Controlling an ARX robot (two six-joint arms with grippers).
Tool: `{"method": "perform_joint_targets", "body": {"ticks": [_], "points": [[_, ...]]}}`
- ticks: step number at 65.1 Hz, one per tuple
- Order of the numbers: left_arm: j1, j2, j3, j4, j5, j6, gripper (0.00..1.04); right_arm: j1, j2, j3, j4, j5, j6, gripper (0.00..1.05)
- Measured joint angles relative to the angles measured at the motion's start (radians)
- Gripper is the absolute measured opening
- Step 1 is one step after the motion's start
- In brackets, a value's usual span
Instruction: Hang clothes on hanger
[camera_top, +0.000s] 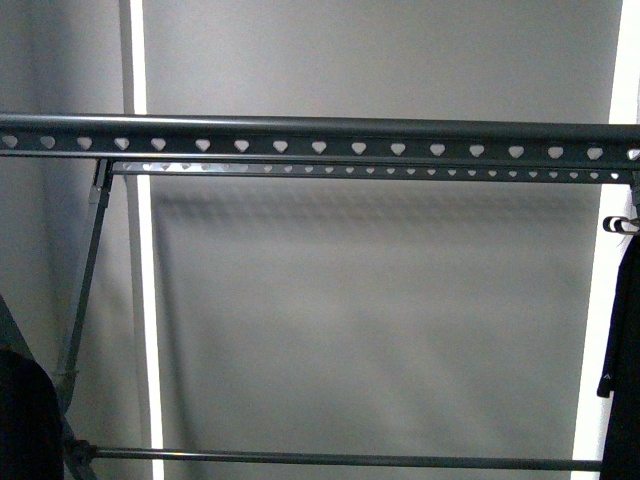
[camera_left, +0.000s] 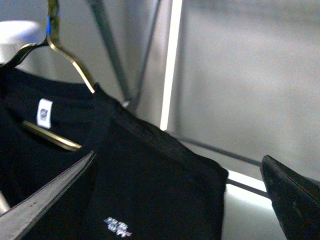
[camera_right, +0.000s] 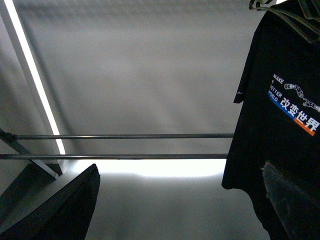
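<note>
T-shirt (camera_top: 628, 340) at 3 o'clock, seemingly hooked under rack rail (camera_top: 320, 128). Left end effector (camera_left: 178, 156) and right end effector (camera_right: 180, 164) both spread wide, released. Risk: hook (camera_top: 620, 225) slipping off rail, dropping shirt.

1. A thin brass-coloured wire clothes hanger (camera_left: 75, 65) shows in the left wrist view, one shoulder sloping down from its neck.
2. A plain grey wall panel (camera_top: 380, 320) fills the background.
3. A bright white vertical strip (camera_top: 145, 300) runs beside that panel's left edge.
</note>
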Motion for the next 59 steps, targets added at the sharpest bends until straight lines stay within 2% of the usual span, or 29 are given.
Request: {"method": "perform_joint_targets", "body": {"ticks": [3, 5, 14, 26, 44, 54, 59], "points": [[0.003, 0.157, 0.121, -0.130, -0.138, -0.114, 0.98, 0.000, 0.000, 0.000, 0.000, 0.000, 0.000, 0.97], [0.006, 0.215, 0.171, -0.204, -0.178, -0.173, 0.98, 0.000, 0.000, 0.000, 0.000, 0.000, 0.000, 0.97], [0.022, 0.418, 0.372, -0.509, -0.246, -0.453, 0.98, 0.000, 0.000, 0.000, 0.000, 0.000, 0.000, 0.97], [0.049, 0.559, 0.531, -0.565, -0.291, -0.639, 0.98, 0.000, 0.000, 0.000, 0.000, 0.000, 0.000, 0.97], [0.135, 0.712, 0.688, -0.584, -0.263, -0.712, 0.98, 0.000, 0.000, 0.000, 0.000, 0.000, 0.000, 0.97], [0.143, 0.801, 0.738, -0.568, -0.223, -0.721, 0.98, 0.000, 0.000, 0.000, 0.000, 0.000, 0.000, 0.97], [0.146, 0.820, 0.738, -0.559, -0.219, -0.716, 0.86, 0.000, 0.000, 0.000, 0.000, 0.000, 0.000, 0.97]]}}
